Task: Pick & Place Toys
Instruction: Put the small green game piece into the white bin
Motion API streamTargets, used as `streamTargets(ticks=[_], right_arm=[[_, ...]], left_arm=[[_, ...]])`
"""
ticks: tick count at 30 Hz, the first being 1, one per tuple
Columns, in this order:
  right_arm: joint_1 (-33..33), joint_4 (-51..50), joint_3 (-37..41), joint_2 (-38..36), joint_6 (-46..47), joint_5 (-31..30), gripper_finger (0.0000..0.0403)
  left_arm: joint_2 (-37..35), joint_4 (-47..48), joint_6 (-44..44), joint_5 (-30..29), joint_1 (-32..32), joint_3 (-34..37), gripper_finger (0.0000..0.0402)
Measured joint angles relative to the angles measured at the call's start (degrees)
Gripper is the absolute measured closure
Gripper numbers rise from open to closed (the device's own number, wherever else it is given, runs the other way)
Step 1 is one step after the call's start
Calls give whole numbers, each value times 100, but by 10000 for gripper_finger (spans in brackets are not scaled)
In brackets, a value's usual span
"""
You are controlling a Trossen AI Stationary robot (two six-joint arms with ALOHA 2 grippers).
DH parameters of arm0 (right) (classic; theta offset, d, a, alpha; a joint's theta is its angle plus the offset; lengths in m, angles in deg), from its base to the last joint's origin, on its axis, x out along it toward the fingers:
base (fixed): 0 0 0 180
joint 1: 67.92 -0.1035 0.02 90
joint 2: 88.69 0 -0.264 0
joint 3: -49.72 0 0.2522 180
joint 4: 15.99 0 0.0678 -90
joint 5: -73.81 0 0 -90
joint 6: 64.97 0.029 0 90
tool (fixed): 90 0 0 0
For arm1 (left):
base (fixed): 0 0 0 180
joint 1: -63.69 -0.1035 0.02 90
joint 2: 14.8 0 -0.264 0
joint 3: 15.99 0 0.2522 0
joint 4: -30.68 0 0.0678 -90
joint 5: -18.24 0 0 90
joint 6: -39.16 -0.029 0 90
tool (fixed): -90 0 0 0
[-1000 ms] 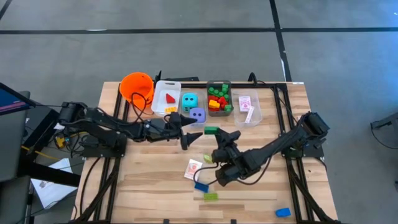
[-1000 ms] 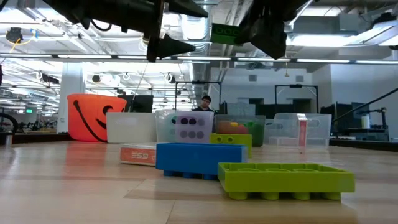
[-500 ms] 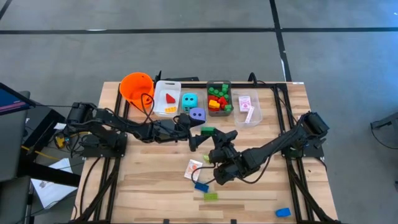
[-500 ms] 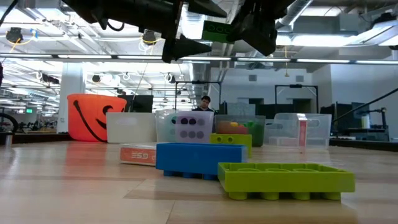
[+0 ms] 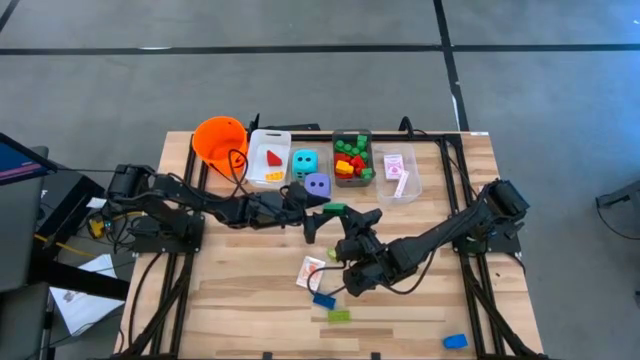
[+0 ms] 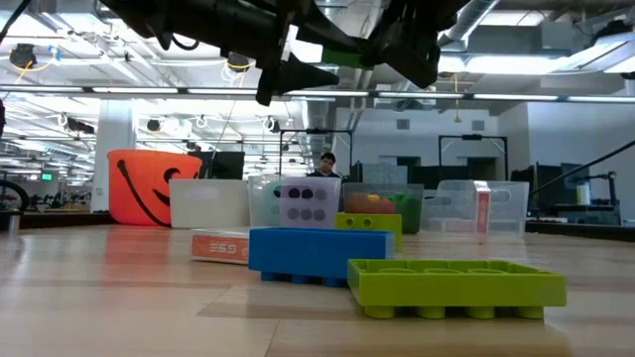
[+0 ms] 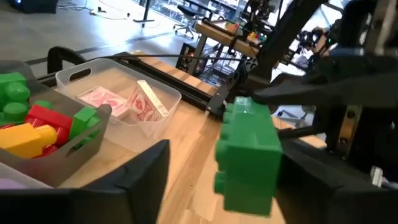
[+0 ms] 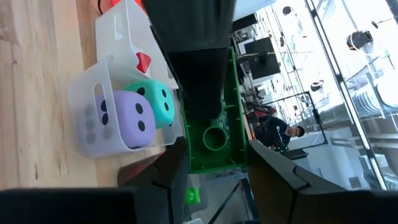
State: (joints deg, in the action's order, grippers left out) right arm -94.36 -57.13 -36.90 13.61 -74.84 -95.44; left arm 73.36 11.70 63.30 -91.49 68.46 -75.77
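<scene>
My right claw (image 5: 338, 222) pinches a green brick (image 5: 335, 209) in mid-air for handover. My left claw (image 5: 312, 222), at its nine o'clock, straddles it half-wide, ready to take it.

Robotics lab in an open industrial hall: exposed ceiling ducts (image 6: 556, 45) and strip lights, grey taped concrete floor (image 5: 300, 70), wooden bench (image 5: 250, 300) on a black frame, more test rigs (image 6: 585, 198) behind.
</scene>
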Motion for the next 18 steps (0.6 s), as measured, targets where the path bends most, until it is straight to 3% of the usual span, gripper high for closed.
streamTargets(ticks=[9, 14, 18], right_arm=[[51, -39, 4, 2, 127, -15, 258], [74, -167, 4, 2, 465, 72, 242], [107, -275, 2, 2, 706, 682, 234]], left_arm=[[-12, -91, -728, 55, -10, -7, 315], [-12, -38, -783, 2, -52, -7, 316], [-2, 407, -1025, -425, -165, 4, 316]])
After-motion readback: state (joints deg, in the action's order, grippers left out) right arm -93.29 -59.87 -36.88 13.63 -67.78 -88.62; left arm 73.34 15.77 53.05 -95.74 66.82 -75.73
